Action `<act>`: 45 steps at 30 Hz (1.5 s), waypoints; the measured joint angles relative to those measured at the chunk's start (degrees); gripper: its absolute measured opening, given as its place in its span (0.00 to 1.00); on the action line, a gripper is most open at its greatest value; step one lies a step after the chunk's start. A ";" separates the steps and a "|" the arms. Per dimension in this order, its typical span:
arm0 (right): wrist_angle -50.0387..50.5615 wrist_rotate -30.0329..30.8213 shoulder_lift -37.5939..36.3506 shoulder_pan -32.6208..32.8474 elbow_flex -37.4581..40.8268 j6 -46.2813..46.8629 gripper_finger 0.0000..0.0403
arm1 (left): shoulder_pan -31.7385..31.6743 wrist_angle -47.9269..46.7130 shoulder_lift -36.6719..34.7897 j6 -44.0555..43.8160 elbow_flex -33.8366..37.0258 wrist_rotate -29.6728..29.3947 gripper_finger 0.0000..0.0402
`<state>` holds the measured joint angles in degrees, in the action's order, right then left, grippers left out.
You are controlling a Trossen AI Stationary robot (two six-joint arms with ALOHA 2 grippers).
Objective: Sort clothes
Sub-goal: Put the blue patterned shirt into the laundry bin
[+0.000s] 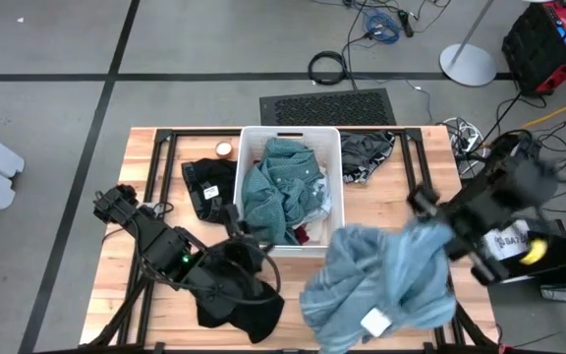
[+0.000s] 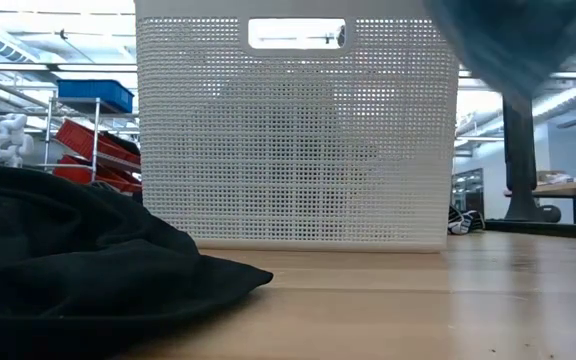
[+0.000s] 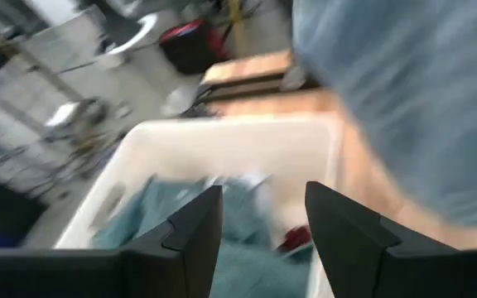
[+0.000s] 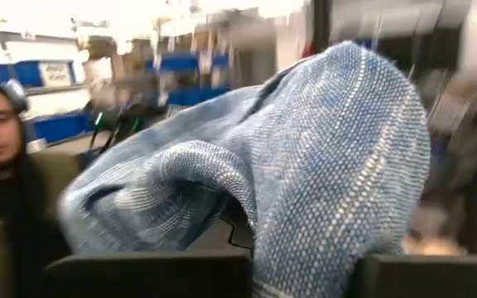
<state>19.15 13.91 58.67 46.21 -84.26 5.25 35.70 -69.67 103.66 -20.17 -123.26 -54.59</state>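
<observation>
Now my right gripper is clamped on the light blue knitted garment, hanging right of the white perforated plastic bin; my left gripper, nearer the bin, gapes empty.

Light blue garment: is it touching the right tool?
Touching. The right wrist view shows the light blue garment draped between the right tool's shut fingers, lifted.

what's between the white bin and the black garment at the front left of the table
In the low view, only bare wooden table lies between the white bin and the black garment; in the high view the left gripper hangs above that stretch.
</observation>
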 joint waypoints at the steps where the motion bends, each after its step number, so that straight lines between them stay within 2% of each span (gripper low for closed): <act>1: -2.08 -0.04 0.00 -0.88 -0.75 -3.79 0.03 | -0.06 -2.90 -0.05 -1.81 0.00 -0.91 0.46; 5: -13.55 -0.63 -0.05 -5.09 -2.51 -17.52 0.03 | -0.55 -12.15 -0.35 -7.51 0.00 -1.63 0.46; 8: -19.97 -0.67 -0.09 -9.36 -2.55 -24.81 0.03 | -1.01 -15.92 -0.37 -8.03 -0.01 -1.63 0.46; 12: -23.28 -0.72 0.82 -18.28 -2.55 -27.00 0.02 | -2.47 -19.19 -0.68 -7.46 -0.02 -1.66 0.46; 14: -24.18 -2.67 2.14 -23.79 -2.55 -25.06 0.02 | -3.95 -19.88 -1.60 -5.41 -0.02 -1.53 0.46; 21: -32.19 -21.98 11.57 -43.09 -2.53 -12.34 0.02 | -10.91 -18.59 -8.95 3.34 -0.02 1.12 0.46; 25: -42.62 -32.78 20.41 -51.76 -2.60 -1.29 0.02 | -16.28 -14.43 -13.67 10.78 -0.02 6.61 0.46; 28: -44.68 -38.26 26.45 -55.67 -4.90 4.40 0.02 | -20.69 -11.80 -16.72 15.36 -0.02 12.45 0.46; 33: -35.67 -38.45 30.77 -58.63 -7.25 3.69 0.02 | -25.75 -12.37 -20.70 16.35 0.19 17.10 0.46; 37: -20.16 -32.74 31.02 -60.76 -7.14 -1.58 0.02 | -26.40 -13.11 -24.25 16.52 2.67 18.85 0.46; 41: -7.65 -29.49 29.71 -62.80 -7.16 -4.30 0.02 | -26.40 -13.76 -28.26 16.20 6.73 18.98 0.46; 45: 5.05 -21.56 26.86 -63.14 -7.14 -7.00 0.02 | -26.40 -13.23 -32.22 16.14 11.06 18.95 0.46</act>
<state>24.19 -7.65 85.53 -16.93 -91.40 -1.75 9.30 -82.90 71.43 -4.03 -112.20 -35.64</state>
